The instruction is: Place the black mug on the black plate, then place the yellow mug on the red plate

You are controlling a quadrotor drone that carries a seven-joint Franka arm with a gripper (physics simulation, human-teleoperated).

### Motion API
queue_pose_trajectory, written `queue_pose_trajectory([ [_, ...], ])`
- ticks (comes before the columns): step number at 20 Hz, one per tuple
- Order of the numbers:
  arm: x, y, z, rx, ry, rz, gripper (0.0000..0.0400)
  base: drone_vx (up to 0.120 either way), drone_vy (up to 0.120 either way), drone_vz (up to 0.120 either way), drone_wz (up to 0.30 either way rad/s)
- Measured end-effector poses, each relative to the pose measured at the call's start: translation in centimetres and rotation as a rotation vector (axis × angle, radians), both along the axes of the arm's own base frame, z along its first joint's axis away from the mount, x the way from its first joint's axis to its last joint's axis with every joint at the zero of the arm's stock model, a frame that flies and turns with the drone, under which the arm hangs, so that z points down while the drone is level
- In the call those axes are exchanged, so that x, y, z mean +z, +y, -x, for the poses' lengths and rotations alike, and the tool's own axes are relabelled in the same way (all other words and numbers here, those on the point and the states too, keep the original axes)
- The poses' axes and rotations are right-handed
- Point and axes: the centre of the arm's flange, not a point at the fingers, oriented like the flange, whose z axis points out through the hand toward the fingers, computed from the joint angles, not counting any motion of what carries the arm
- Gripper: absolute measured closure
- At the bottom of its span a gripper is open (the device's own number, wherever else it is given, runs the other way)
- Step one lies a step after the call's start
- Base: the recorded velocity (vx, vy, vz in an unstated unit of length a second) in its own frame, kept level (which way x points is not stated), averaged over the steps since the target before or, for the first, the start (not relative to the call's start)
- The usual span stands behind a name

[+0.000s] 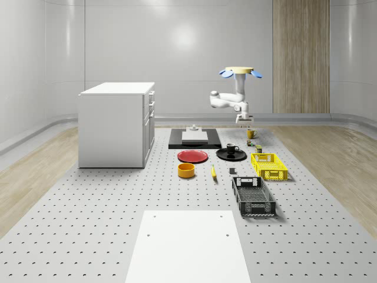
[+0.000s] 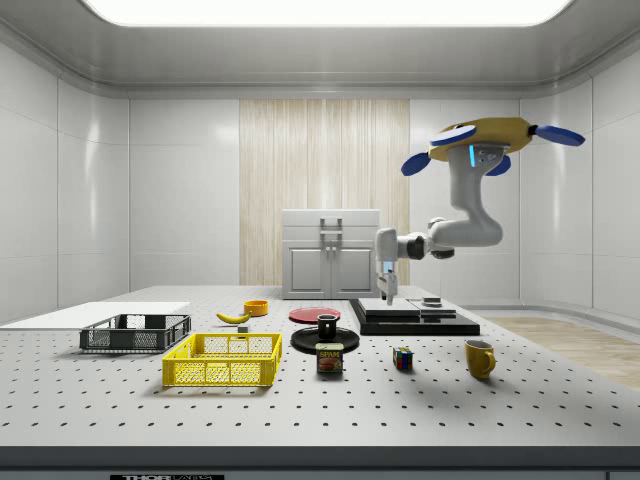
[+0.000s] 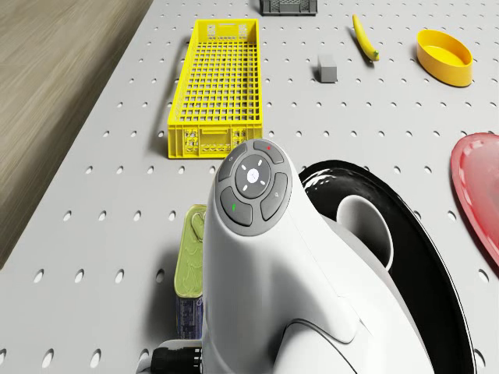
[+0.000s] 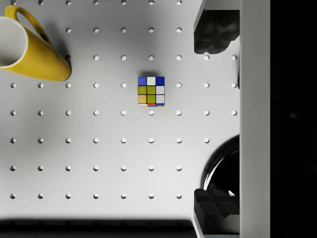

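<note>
The black mug [image 1: 232, 148] is already standing on the black plate [image 1: 231, 155], so the first half of the task is looking finished. The second half is still waiting: the yellow mug [image 2: 480, 358] is sitting on the perforated table [image 1: 106, 212], well apart from the red plate [image 1: 193, 156], which is carrying nothing.

The drone [image 2: 488, 142] is hovering above the far part of the table, and the gripper [image 2: 388, 293] is hanging over the puzzle cube [image 4: 151, 91], with its dark fingertips [image 4: 216, 32] spread apart and gripping nothing.

Both mugs are looking smooth and glossy, like glazed ceramic, each with a loop handle. The plates are round, shallow and shiny. The cube is showing small coloured squares.
</note>
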Motion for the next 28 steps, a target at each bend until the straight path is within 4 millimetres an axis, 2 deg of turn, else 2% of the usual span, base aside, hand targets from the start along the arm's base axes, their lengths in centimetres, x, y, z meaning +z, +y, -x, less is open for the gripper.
queue_pose_trajectory([
  [9,0.0,0.0,0.0,0.0,0.0,0.0,0.0,-0.12,0.12,0.0,0.0],
  [25,0.0,0.0,0.0,0.0,0.0,0.0,0.0,-0.12,0.0,0.0,0.0],
  [28,0.0,0.0,0.0,0.0,0.0,0.0,0.0,-0.12,0.0,-0.107,0.0],
])
